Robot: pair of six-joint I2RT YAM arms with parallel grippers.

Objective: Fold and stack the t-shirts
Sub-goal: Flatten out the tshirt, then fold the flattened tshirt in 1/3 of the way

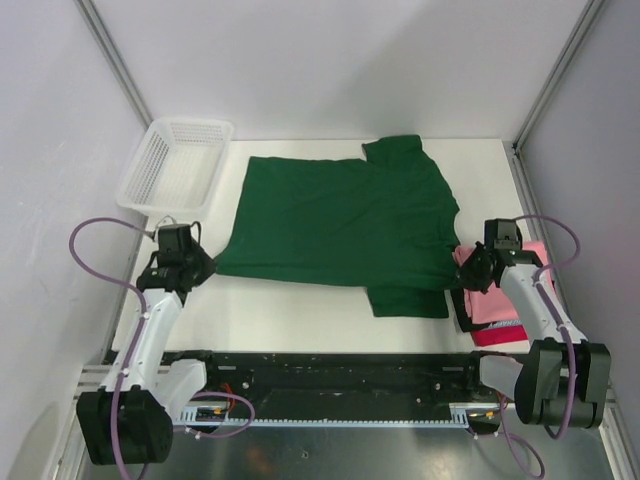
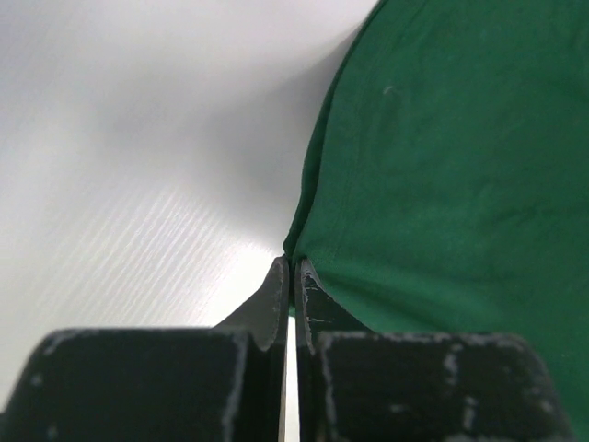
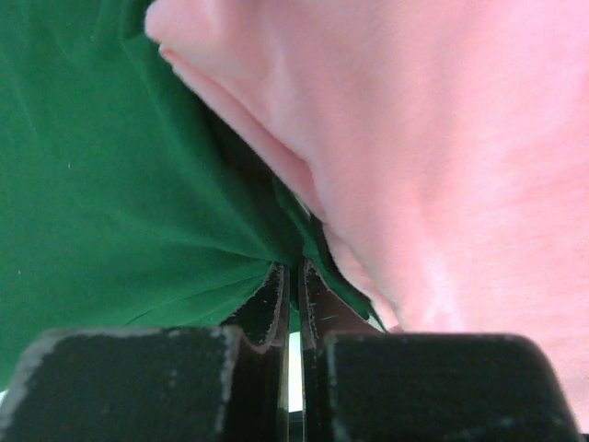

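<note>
Your left end effector [image 1: 205, 266] and right end effector [image 1: 462, 268] pinch opposite sides of the unfolded green t-shirt [image 1: 340, 220]; pink t-shirt [image 1: 503, 300] lies folded atop red t-shirt [image 1: 497, 337].

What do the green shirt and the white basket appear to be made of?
The green shirt: soft matte knit cloth, probably cotton; it wrinkles and shows a stitched hem. The white basket: seemingly rigid plastic, with open mesh walls.
</note>
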